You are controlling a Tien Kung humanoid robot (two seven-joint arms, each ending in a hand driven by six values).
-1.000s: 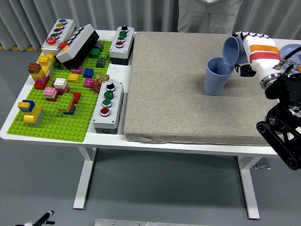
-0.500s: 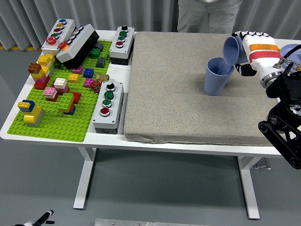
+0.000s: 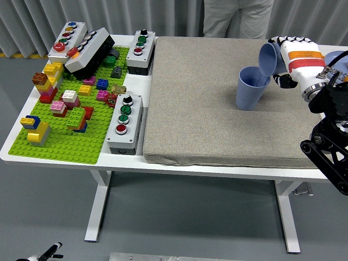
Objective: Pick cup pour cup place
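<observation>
A blue cup [image 3: 249,89] stands upright on the grey mat [image 3: 206,109], right of its middle. Over that cup's right rim a second blue cup [image 3: 269,58] is held tipped over, mouth pointing down and left toward the standing one. My right hand [image 3: 283,60], white with an orange band, is shut on the tipped cup from the right; most of its fingers are hidden behind the cup. The black right arm [image 3: 329,136] runs down the right edge. My left hand just shows at the bottom left edge.
A green baseplate [image 3: 60,138] with several toy bricks covers the table's left. Button boxes [image 3: 124,122] stand beside it and at the back [image 3: 140,50]. A person [image 3: 236,16] stands at the far side. Another blue object [image 3: 338,57] shows at the right edge.
The right hand and tipped cup have stayed almost still, with a slight shift. The person at the far side moved a little.
</observation>
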